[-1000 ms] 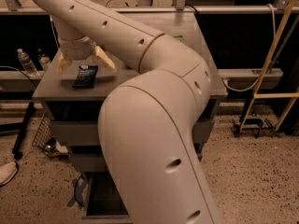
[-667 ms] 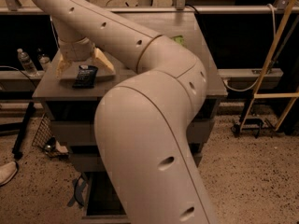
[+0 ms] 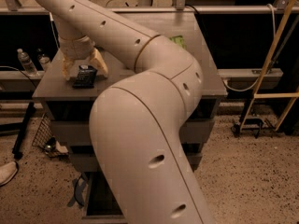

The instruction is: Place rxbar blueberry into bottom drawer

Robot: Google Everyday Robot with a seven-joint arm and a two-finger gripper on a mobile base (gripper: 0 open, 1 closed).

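Observation:
The rxbar blueberry point(image 3: 85, 76), a small dark flat bar, lies on the left part of the grey cabinet top point(image 3: 56, 90). My gripper point(image 3: 83, 67) reaches down over it from the long cream arm. Its two yellowish fingers point(image 3: 99, 62) stand one on each side of the bar, open, with a gap showing to the bar. The bottom drawer point(image 3: 100, 200) is pulled out at the foot of the cabinet and shows a dark inside. The arm's bulk hides much of the cabinet front and the drawer's right part.
A green snack bag point(image 3: 179, 41) lies on the cabinet top behind the arm. Two water bottles point(image 3: 26, 62) stand on a ledge at left. A wire basket point(image 3: 44, 133) and a shoe point(image 3: 6, 172) are on the floor at left. A yellow frame point(image 3: 280, 69) stands at right.
The arm's elbow has shifted slightly to the left. The gripper has settled lower around the bar, its fingers drawing closer to its sides. The bar has not moved.

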